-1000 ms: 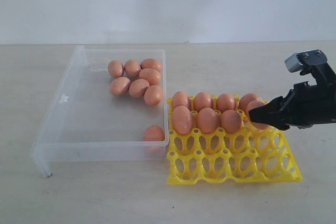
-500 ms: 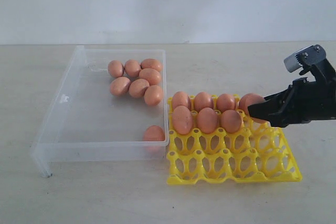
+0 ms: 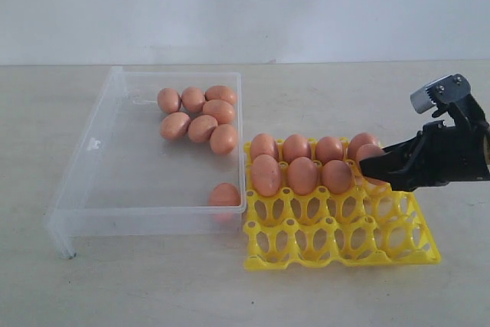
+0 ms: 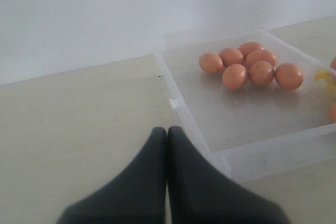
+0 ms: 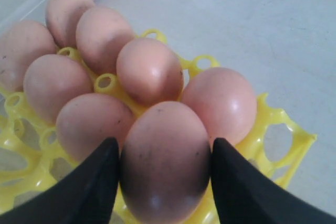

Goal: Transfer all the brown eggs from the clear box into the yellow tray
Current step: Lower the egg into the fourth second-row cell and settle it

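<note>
Right now my right fingers (image 3: 379, 166) are closed on one brown egg (image 3: 370, 152), one finger against each side of its shell (the wrist camera shows it filling the whole gap between them). They hold it at the right-hand end of the second row of the yellow tray (image 3: 417, 254). I cannot tell whether it is touching its cup. Seven other brown eggs (image 3: 302, 175) sit in the tray: four across the back row and three in the second row, the nearest of them just beside the one I hold. The clear box (image 3: 92, 189) lies on the bench (image 3: 153, 289) to the left of the tray, and its right wall runs along the tray's left edge (touching or only very close, I cannot say). Eight more eggs lie inside the box. Seven are bunched together near the far right corner, several of them touching. The lone egg (image 3: 224, 194) rests in the near right corner, against the wall that faces the tray. My left fingers (image 4: 173, 153) are pressed flat together with nothing between them, and hang above the bench just outside the box, well apart from the eggs in it.
</note>
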### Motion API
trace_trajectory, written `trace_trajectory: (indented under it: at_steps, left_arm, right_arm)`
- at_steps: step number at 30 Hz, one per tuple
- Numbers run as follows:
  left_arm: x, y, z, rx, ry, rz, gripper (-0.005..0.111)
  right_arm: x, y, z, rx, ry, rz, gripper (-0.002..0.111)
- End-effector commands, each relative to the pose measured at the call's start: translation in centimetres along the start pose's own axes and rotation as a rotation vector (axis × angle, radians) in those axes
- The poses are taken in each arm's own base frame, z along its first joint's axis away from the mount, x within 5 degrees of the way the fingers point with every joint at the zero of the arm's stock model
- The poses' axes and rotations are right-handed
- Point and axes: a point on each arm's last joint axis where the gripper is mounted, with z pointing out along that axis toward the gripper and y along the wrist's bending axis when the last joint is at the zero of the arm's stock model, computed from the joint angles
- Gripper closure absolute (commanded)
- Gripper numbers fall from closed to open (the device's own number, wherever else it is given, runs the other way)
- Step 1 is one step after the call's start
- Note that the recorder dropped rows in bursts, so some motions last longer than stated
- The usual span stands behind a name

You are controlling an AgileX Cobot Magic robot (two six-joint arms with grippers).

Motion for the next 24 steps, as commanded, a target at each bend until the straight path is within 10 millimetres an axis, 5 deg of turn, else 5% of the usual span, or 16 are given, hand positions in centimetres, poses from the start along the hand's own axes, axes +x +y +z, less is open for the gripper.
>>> trace_trajectory:
  at_steps: [1,5,13,17,24]
  left_arm:
    - [-0.06,0.01,0.01,-0.001,-0.015,-0.016,0.111]
    - [-0.06,0.01,0.01,-0.001,-0.015,-0.016,0.111]
    - [-0.06,0.01,0.01,-0.001,-0.015,-0.016,0.111]
    - [-0.06,0.01,0.01,-0.001,-0.015,-0.016,0.111]
    - [-0.06,0.01,0.01,-0.001,-0.015,-0.016,0.111]
  right_arm:
    - [-0.09,-0.22,-0.11,0.009,-0.012,0.001,0.084]
    - [-0.10,-0.23,-0.11,0.010,-0.013,0.007,0.066]
    - [-0.11,-0.19,-0.11,0.006,-0.014,0.039,0.062]
    - [-0.09,-0.26,-0.11,0.014,-0.012,0.043,0.043]
    - [-0.09,-0.26,-0.11,0.014,-0.012,0.050,0.042]
